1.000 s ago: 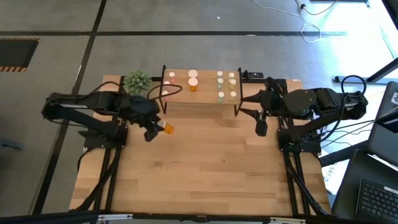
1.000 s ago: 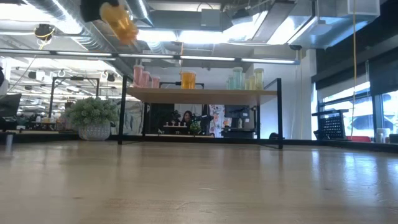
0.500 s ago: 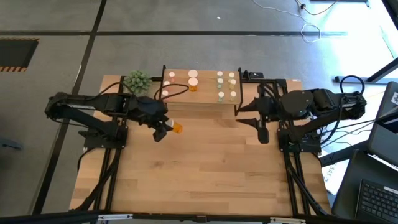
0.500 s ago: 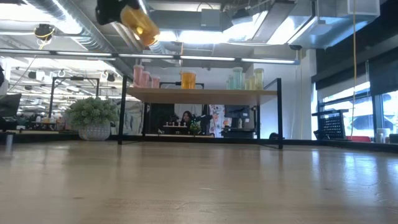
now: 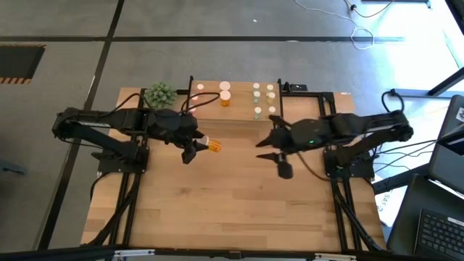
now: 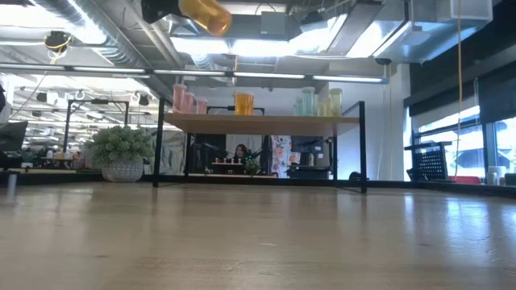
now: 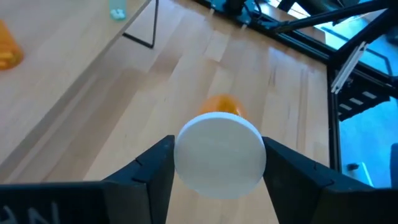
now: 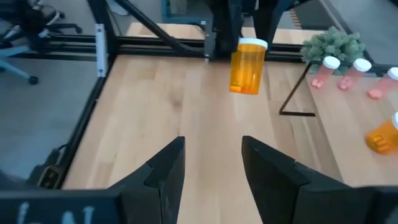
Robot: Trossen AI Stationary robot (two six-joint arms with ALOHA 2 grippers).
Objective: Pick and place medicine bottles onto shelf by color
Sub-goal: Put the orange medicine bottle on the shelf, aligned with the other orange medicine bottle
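My left gripper [image 5: 197,147] is shut on an orange medicine bottle [image 5: 213,146] with a white cap, held high over the table in front of the shelf [image 5: 232,116]. The bottle also shows at the top of the low view [image 6: 205,12] and in the right wrist view [image 8: 247,68]. My right gripper [image 8: 211,155] stands open, nothing between its fingers, right of the bottle [image 5: 262,145] and pointing at it. On the shelf stand pink bottles [image 6: 187,100] at the left, an orange one [image 6: 243,103] in the middle and pale green ones [image 6: 318,103] at the right. My left gripper pinches the bottle's white cap end [image 7: 186,158] between its two fingers, one on each side. The fingers come from the table's left, slanting a little downward, and lie along the bottle. The orange body [image 7: 222,104] sticks out past the fingertips toward the table's right, lifted clear.
A spiky green potted plant [image 5: 160,94] stands at the shelf's left end. The shelf's black frame legs [image 6: 158,145] rise from the table at the far side. Bare wooden tabletop [image 5: 232,203] stretches from the grippers to the near edge.
My left gripper has carried the orange bottle toward the table's right and tipped it up nearer to level. My right gripper has swung toward the table's left and near side and sunk a little, coming close to the bottle; its fingers stay apart.
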